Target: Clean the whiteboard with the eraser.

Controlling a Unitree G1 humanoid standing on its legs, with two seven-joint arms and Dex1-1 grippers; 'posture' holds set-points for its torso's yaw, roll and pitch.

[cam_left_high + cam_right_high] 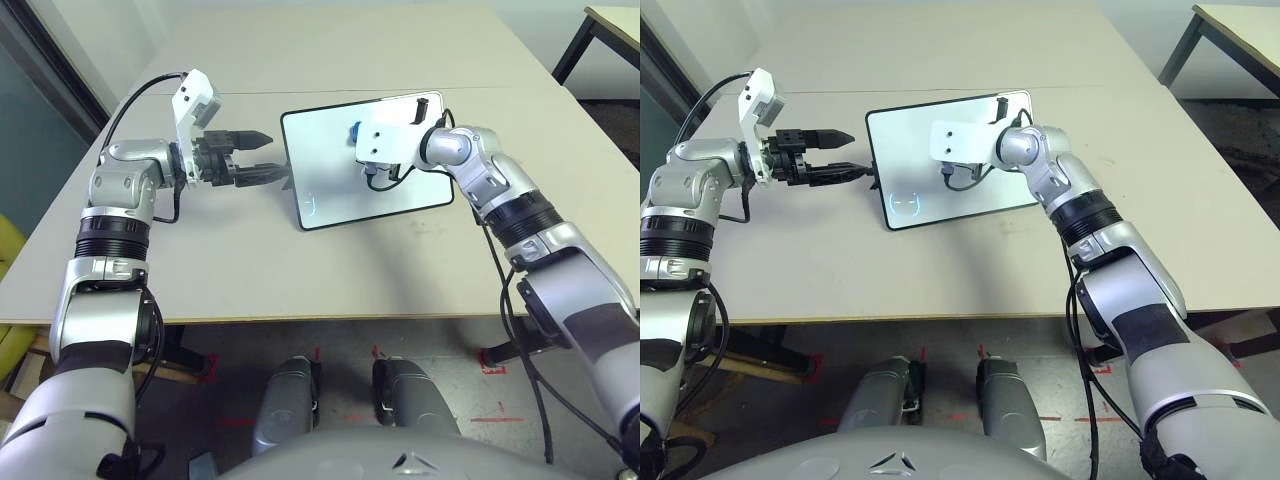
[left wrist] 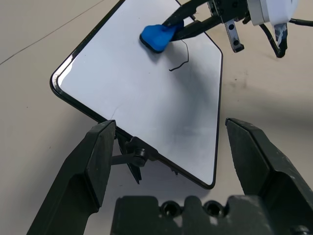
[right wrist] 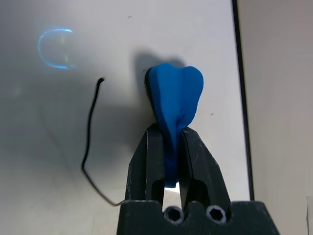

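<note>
While the right gripper (image 3: 171,147) pinches the eraser (image 3: 173,105) just off the whiteboard (image 1: 330,185) beside a black mark (image 3: 90,142), a sideways wipe could shove the propped board, since the left gripper (image 2: 173,161) hovers wide open, bracing nothing.

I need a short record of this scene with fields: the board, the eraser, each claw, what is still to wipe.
whiteboard: propped up on the table, stand side toward the left claw
eraser: blue, pinched by the right claw, held just off the board
right claw: shut on the eraser, above the board
left claw: open, beside the board's edge, holds nothing
mark: thin black line next to the eraser, not yet wiped
</note>
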